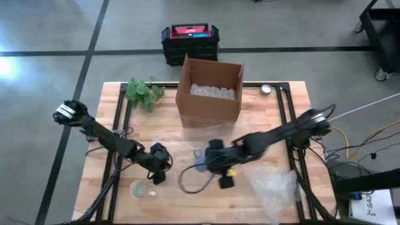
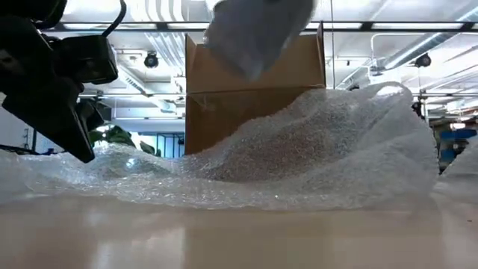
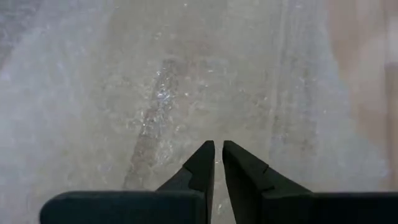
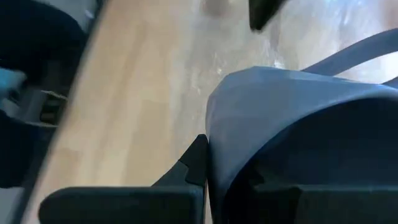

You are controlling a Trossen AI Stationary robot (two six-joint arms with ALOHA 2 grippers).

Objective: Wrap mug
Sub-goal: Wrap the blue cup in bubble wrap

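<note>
- Two arms are over the wooden table, and I take the open brown cardboard box at its far side as my landmark.
- On the near side of that box, the right gripper has its fingers clamped on the wall of a pale blue-grey mug, one finger inside the rim and one outside.
- From the low camera the mug hangs clear above the sheet, in front of the box, so I judge it lifted and not yet set down.
- A clear sheet of bubble wrap lies crumpled on the table, nearer to me than the box.
- The left gripper hovers over that wrap, nearer than the box and to its left; its fingertips sit almost together with only a slit between them, gripping nothing.
- The mug looks rigid, smooth and breakable, so I would keep the rim pinch firm and lower it gently.
- The wrap is light, soft and floppy; I would pinch it at a free edge.
</note>
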